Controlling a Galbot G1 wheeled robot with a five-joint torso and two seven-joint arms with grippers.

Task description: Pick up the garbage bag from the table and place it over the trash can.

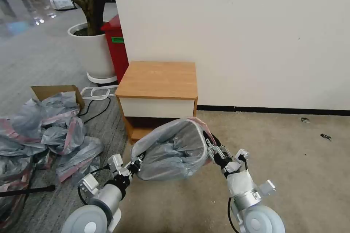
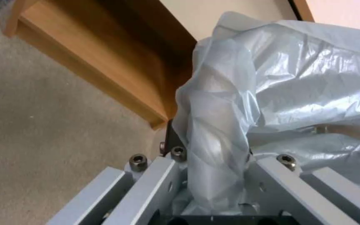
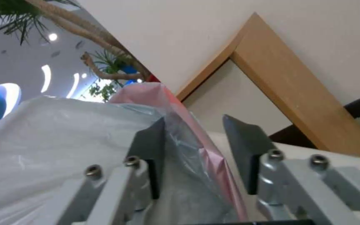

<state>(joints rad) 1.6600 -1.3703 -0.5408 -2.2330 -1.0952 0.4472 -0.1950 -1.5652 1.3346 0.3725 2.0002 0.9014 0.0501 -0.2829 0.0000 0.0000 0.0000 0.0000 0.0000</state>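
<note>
1. The table stands against the white wall: a light-brown wooden top, flat and smooth, a white drawer front beneath it, an open shelf below that.
2. The heap of crumpled grey-and-pink bags lies on the carpet to the robot's left, beside a cardboard box.
3. The garbage bag is off the table, in front of its shelf and low above the beige carpet, stretched between the two arms. It is thin, crinkled, translucent silvery-grey film with a pink band at the rim. Its long axis runs left to right, and its open mouth faces up toward the head camera, slightly tilted.
4. The left end effector pinches the bag's left edge; film bunches between its fingers.
5. The right end effector is at the bag's right rim, its dark pads spread apart, with the pink band lying between them.
</note>
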